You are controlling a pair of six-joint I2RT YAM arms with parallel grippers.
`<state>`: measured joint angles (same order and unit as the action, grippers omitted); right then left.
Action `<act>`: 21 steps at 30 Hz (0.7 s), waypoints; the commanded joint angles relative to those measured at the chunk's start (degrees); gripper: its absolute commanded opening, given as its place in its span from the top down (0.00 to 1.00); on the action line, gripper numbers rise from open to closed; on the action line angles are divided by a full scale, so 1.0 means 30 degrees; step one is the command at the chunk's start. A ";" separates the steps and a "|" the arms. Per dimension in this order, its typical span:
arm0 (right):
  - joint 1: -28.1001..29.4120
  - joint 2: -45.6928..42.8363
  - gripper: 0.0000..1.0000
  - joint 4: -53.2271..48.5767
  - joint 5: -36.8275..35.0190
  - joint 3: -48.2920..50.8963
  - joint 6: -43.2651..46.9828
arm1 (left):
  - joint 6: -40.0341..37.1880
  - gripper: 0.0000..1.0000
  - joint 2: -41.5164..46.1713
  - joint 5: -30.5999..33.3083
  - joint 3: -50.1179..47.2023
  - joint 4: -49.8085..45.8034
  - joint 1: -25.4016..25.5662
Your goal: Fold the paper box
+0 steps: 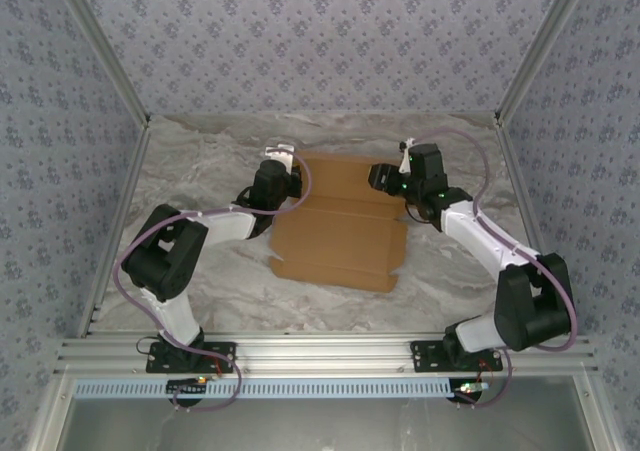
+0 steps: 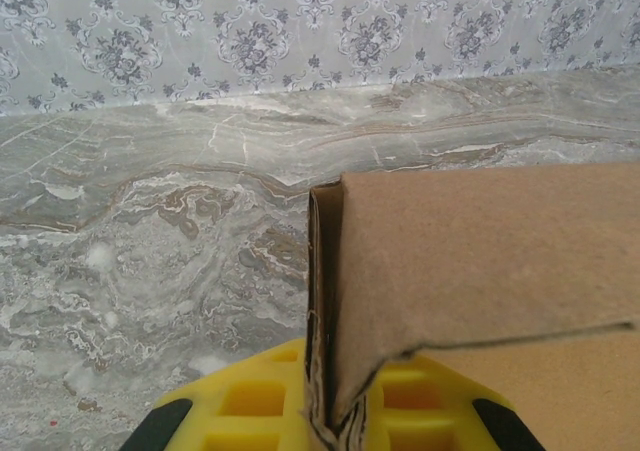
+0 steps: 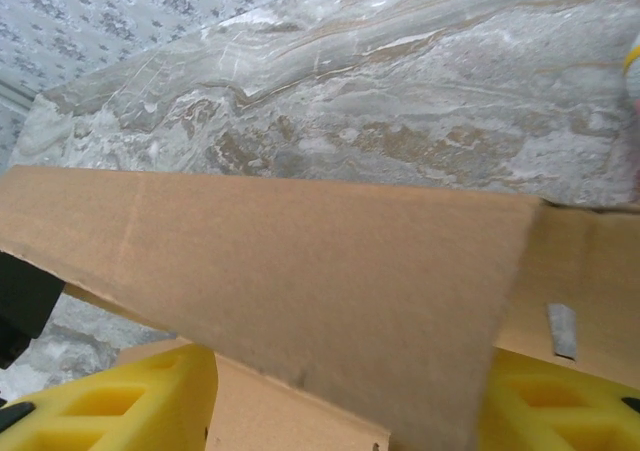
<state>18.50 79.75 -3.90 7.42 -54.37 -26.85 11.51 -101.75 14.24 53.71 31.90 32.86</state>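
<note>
The paper box (image 1: 340,236) is a brown cardboard sheet lying mostly flat mid-table, its far part partly folded. My left gripper (image 1: 290,176) is at the sheet's far left corner. In the left wrist view its yellow fingers (image 2: 250,401) are shut on a doubled, upright edge of the cardboard (image 2: 480,261); the gripper (image 2: 335,426) pinches it at the bottom of the frame. My right gripper (image 1: 387,179) is at the far right corner. Its yellow fingers (image 3: 110,406) stand wide apart, open, with a raised flap (image 3: 300,271) slanting across the gap of the gripper (image 3: 345,416).
The table top (image 1: 200,161) is grey marble-patterned, walled by patterned panels at the back and both sides. An aluminium rail (image 1: 330,351) runs along the near edge where both arm bases are bolted. Bare table lies left, right and in front of the sheet.
</note>
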 commanded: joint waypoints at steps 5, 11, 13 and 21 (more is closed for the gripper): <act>0.0782 -0.2371 0.29 -0.2671 -0.3707 0.1553 0.1456 | 0.0397 1.00 0.0870 0.0469 0.0436 -0.0701 0.0008; 0.1404 -0.3352 0.26 -0.3109 -0.5411 0.3144 0.1363 | 0.0409 1.00 0.0959 0.0530 0.0603 -0.1009 0.0024; 0.1570 -0.3491 0.26 -0.2822 -0.5955 0.3906 0.1175 | 0.0428 1.00 0.1018 0.0531 0.0582 -0.1045 0.0005; 0.1668 -0.2216 0.28 0.0826 -0.6317 0.5942 0.0295 | 0.0500 1.00 0.1106 0.0418 0.0637 -0.1023 0.0032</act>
<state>23.03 71.59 -6.94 -9.26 -37.23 -24.60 11.68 -100.79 15.05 53.76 29.56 32.91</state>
